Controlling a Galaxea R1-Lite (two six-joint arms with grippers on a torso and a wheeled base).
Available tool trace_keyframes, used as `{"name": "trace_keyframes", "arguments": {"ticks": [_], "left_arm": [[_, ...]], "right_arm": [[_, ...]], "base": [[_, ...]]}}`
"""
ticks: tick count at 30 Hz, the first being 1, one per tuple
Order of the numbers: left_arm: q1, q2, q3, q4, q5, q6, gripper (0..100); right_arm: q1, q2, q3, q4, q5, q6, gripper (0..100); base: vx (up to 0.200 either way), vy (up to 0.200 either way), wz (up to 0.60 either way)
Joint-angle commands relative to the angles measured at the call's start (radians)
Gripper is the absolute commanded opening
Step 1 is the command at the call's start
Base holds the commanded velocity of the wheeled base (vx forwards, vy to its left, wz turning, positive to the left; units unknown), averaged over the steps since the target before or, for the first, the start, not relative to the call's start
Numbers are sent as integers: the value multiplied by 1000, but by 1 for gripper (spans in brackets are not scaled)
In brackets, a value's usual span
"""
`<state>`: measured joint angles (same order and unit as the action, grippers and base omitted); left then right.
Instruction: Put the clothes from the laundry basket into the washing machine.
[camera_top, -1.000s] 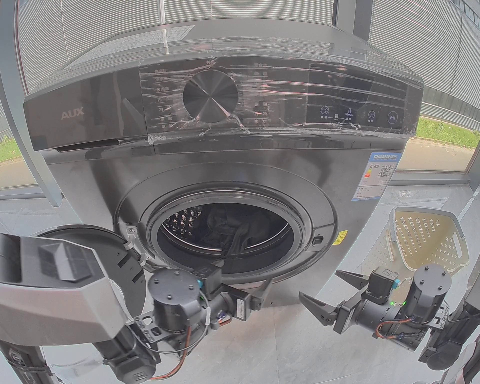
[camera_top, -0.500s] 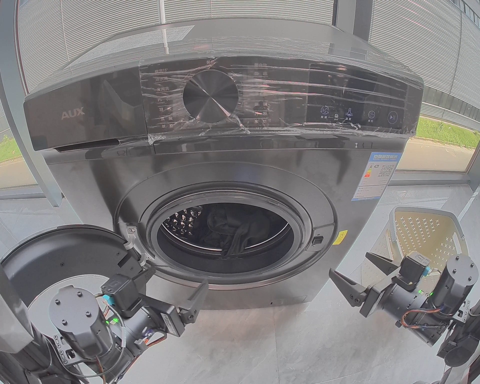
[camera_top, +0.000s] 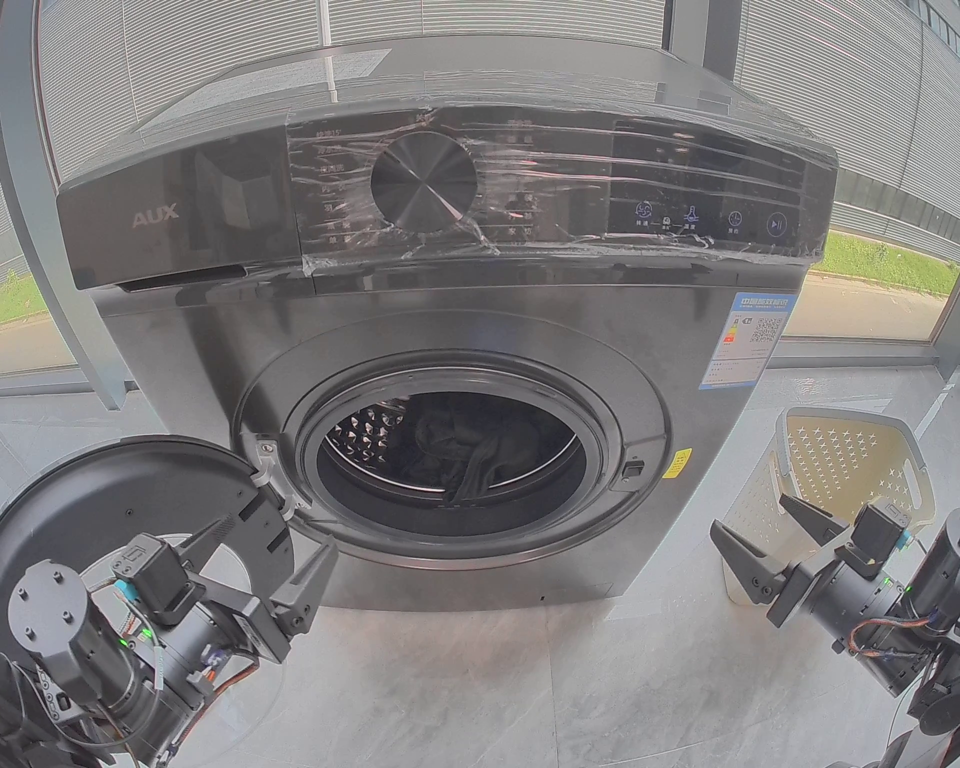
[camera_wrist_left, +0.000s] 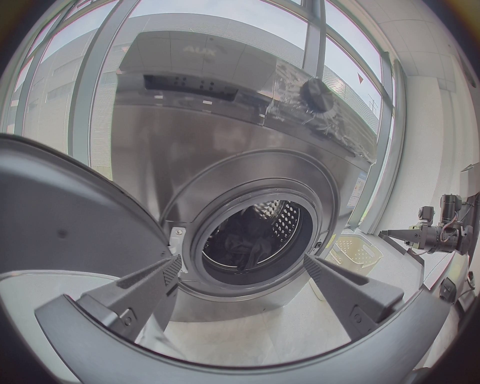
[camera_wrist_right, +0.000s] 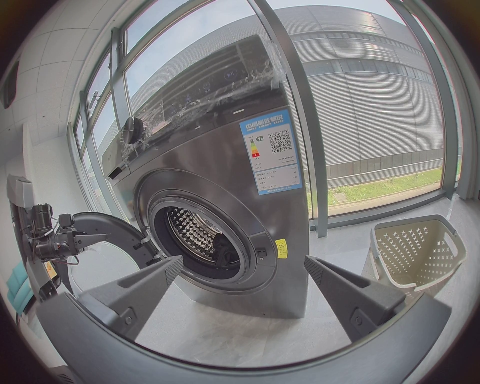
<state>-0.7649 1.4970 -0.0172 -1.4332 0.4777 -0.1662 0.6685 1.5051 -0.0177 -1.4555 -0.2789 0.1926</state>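
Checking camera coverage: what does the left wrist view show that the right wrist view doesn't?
Left wrist view, not the right: the right gripper from outside, wrist and all. Right wrist view, not the left: the left gripper from outside, near the open door. Both: the washing machine, dark clothes in its drum, the basket, each view's own open fingers.

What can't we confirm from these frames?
- Basket bottom: in the head view its near wall and the right gripper cover it, and in the right wrist view its near rim hides it. Whether any clothes are left inside cannot be told.
- Clothes in the drum: a dark heap in shadow in every view, so the number of pieces is unclear.
- Door, lower part: in the head view the left gripper is in front of it.
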Motion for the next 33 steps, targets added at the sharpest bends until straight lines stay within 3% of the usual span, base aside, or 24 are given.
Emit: {"name": "trace_keyframes", "arguments": {"ticks": [1, 7, 12, 17, 22, 23, 24, 26, 27, 28, 29, 33], "left_arm": [[9, -182, 17, 83, -1, 33, 100], [9, -351, 17, 297, -4, 36, 100], [10, -541, 16, 536, -4, 34, 100], [65, -638, 17, 622, -2, 40, 100], [167, -770, 17, 701, 1, 39, 100], [168, -775, 17, 709, 2, 39, 100], [197, -839, 17, 800, 6, 31, 100], [226, -916, 17, 930, 7, 25, 100], [226, -916, 17, 930, 7, 25, 100], [254, -1006, 17, 1077, 7, 19, 100], [272, -1061, 17, 1145, 6, 16, 100], [334, -1140, 17, 1159, -5, 16, 100]], "right_arm": [[10, -92, 18, 43, -20, -10, 100], [10, -217, 18, 247, -26, -16, 100], [3, -411, 18, 478, -42, 24, 100], [-52, -529, 18, 584, -48, 44, 100], [-260, -622, 18, 595, -46, -15, 100], [-267, -625, 18, 595, -46, -16, 100], [-320, -666, 18, 610, -42, -35, 100], [-345, -718, 18, 653, -39, -44, 100], [-345, -718, 18, 653, -39, -44, 100], [-346, -799, 18, 730, -29, -56, 100], [-346, -864, 18, 797, -14, -70, 100], [-372, -1051, 18, 1003, 64, -131, 100]], "base": [[-200, 0, 0], [-200, 0, 0], [-200, 0, 0], [-200, 0, 0], [-40, 0, 0], [0, 0, 0], [0, 0, 0], [0, 0, 0], [0, 0, 0], [0, 0, 0], [0, 0, 0], [0, 0, 0]]}}
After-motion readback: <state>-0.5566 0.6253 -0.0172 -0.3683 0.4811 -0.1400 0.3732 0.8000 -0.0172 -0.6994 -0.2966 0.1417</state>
